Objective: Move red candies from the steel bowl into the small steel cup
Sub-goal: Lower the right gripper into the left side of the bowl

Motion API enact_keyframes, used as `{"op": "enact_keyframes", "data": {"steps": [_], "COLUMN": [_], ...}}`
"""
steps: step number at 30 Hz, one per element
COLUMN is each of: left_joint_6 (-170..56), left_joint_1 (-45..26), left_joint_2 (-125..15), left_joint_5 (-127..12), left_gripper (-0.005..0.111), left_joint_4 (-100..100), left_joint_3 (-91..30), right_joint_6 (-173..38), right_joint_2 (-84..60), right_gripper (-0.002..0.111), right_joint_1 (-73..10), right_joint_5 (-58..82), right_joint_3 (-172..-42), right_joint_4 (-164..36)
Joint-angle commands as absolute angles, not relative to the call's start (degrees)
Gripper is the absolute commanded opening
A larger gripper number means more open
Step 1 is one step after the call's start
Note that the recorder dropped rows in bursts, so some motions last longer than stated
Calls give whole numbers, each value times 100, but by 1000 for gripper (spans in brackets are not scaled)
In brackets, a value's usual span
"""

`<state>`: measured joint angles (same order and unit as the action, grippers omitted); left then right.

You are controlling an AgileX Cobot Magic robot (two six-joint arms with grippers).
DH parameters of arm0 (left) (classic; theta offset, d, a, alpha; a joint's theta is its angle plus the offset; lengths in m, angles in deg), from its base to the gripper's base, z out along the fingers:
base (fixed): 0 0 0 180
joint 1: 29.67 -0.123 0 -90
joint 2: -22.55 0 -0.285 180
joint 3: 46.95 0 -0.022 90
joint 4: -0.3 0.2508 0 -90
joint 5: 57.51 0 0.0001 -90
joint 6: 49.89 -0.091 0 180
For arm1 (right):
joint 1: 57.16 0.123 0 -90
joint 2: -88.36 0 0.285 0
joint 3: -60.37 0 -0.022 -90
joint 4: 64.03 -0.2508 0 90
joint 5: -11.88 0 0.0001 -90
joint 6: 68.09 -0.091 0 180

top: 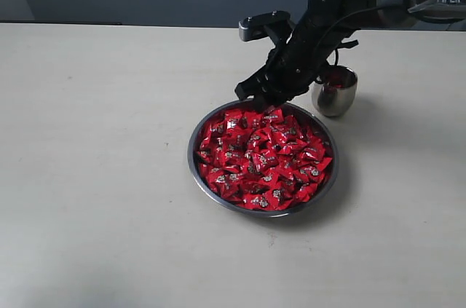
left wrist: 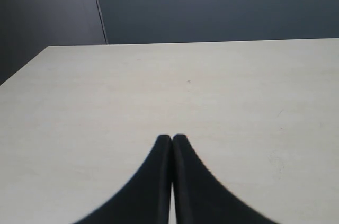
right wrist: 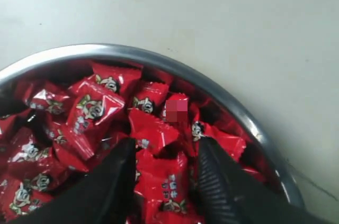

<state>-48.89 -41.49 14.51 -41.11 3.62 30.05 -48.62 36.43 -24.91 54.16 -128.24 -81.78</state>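
Here, right claw [right wrist: 165,145] spread among red candies [top: 263,159]; left claw [left wrist: 171,138] closed.

1. On my left wrist camera I see the left gripper [left wrist: 172,139]. Its two black fingers are pressed together at the tips, with only a hairline of pale surface showing between them farther back.
2. Beneath it stretches a pale cream table [left wrist: 238,86] with a matte top. I cannot tell whether the tips touch it.
3. A tiny dark speck [left wrist: 188,81] sits on the table, well beyond the fingertips.
4. Past the table's far edge stands a dark blue-grey wall [left wrist: 212,1], split by a thin, slightly slanted seam [left wrist: 98,7].
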Motion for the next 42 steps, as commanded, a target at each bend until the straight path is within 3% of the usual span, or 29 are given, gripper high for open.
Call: {"op": "enact_keyframes", "data": {"steps": [1,32,40,42], "left_joint_6": [-4874,-4874,-4874,-4874], "left_joint_1": [-4094,-4094,-4094,-4094], "left_joint_2": [1476,1476,1476,1476], "left_joint_5": [-4121,-4121,-4121,-4121], "left_gripper": [0,0,0,0], "left_joint_4": [397,397,397,397], "left_joint_3": [3027,3027,3027,3027], "right_joint_6": [-4760,-4713,-4713,-4713], "right_joint_2": [3669,3965,3965,3965], "right_gripper": [38,38,30,21], "right_joint_1": [-2413,-2388,-2388,-2388], "right_joint_5": [5295,5058,5058,5071], "right_joint_3": [-12853,-12853,-12853,-12853], "right_joint_4": [-8246,-8408,-8408,-8408]}}
